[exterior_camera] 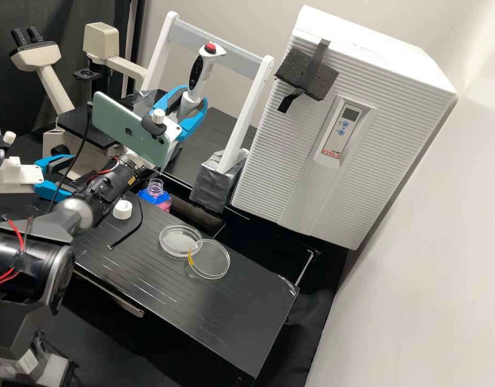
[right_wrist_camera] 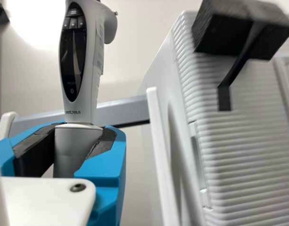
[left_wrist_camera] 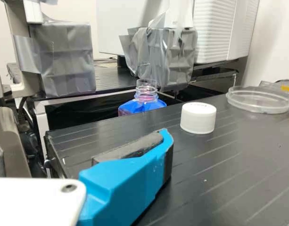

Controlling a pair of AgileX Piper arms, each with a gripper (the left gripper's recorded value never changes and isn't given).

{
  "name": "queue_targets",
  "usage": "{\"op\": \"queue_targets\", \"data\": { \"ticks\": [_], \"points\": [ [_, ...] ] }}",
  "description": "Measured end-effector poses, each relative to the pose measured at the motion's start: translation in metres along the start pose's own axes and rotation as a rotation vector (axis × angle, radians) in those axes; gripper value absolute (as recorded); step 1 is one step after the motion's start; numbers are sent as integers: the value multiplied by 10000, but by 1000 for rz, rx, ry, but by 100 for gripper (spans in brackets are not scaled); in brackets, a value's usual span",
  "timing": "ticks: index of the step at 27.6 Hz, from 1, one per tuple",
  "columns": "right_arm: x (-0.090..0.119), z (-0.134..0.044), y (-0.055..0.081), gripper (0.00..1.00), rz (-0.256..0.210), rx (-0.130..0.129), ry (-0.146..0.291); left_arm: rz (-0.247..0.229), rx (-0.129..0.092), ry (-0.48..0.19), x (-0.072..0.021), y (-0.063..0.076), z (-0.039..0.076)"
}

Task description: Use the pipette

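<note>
Pipette (exterior_camera: 196,70) upright with the red button on top, clamped at its lower body between the blue fingers of the right gripper (exterior_camera: 184,107), above the back-left edge of the bench (exterior_camera: 231,312). Left gripper (exterior_camera: 56,174) low at the bench's left edge, fingers apart, holding nothing. Uncapped bottle (exterior_camera: 157,193) with pink liquid at the back-left edge, white cap (exterior_camera: 122,209) just beside it. Two clear petri dishes (exterior_camera: 180,239) mid-bench, rims overlapping, yellow streak at the overlap.

This is a lab: a beige microscope (exterior_camera: 35,59), a white and grey pipette (exterior_camera: 196,75), clear round dishes (exterior_camera: 180,239) and a white ribbed machine (exterior_camera: 355,123).
</note>
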Motion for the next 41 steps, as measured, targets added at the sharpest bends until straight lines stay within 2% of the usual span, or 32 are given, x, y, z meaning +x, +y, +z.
{"op": "queue_targets", "data": {
  "ticks": [5, 7, 9, 11, 12, 14, 17, 20, 23, 28, 41],
  "points": [
    [-140, 113, 317, 0, 13, -5, 56, -17, -59, -59, -33, -20, 34],
    [-191, 162, 443, 0, 15, -15, 77, -19, -62, -94, -58, -14, 60],
    [-239, 224, 565, 0, 26, -14, 79, -16, -63, -121, -63, -7, 85],
    [-281, 292, 673, 0, 35, -32, 73, -3, -70, -132, -66, 8, 96],
    [-298, 312, 699, 0, 32, -29, 73, -1, -75, -135, -70, 8, 99],
    [-348, 369, 780, 0, 33, -39, 64, 5, -83, -139, -76, 10, 102],
    [-407, 445, 847, 0, 16, -52, 50, -1, -85, -144, -90, -5, 107],
    [-447, 503, 874, 0, -8, -44, 38, -3, -84, -146, -92, -9, 108],
    [-454, 531, 841, 0, -43, -31, 12, -3, -84, -146, -92, -9, 108],
    [-476, 557, 790, 0, -88, -34, -8, -4, -82, -149, -93, -10, 111],
    [-487, 605, 857, 0, -63, -55, -31, -17, -77, -159, -78, -34, 118]
  ]
}}
